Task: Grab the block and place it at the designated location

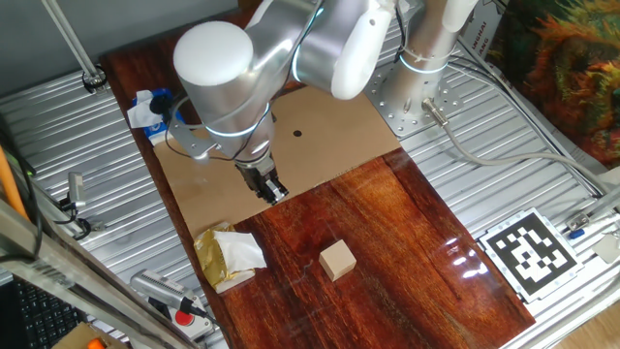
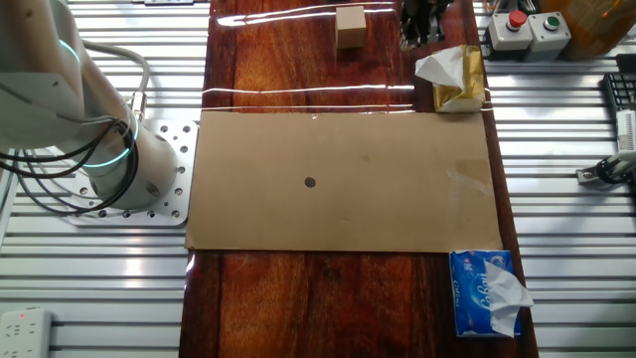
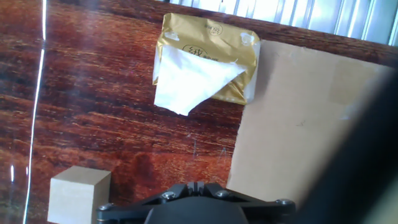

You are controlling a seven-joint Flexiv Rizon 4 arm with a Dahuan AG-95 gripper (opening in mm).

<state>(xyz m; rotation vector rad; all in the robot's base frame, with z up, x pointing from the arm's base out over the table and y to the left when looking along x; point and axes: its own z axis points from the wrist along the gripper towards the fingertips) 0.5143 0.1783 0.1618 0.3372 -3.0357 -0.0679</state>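
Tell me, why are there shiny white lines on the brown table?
Lamp glare on the glossy wooden table: long bright streaks near the block in the other fixed view, a white patch beside the square tag in one fixed view, a thin line in the hand view.

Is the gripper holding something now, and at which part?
Nothing is held: the block sits alone on the table, apart from the gripper.

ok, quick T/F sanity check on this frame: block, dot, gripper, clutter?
1. The block sits on the bare wood, off the cardboard. True.
2. The gripper holds the block. False: it holds nothing and is apart from the block.
3. The black dot is uncovered. True.
4. The gold pack lies in the cardboard's middle. False: it is at a corner, mostly on wood.
5. The blue tissue pack is beside the block. False: it is at the table's opposite end.
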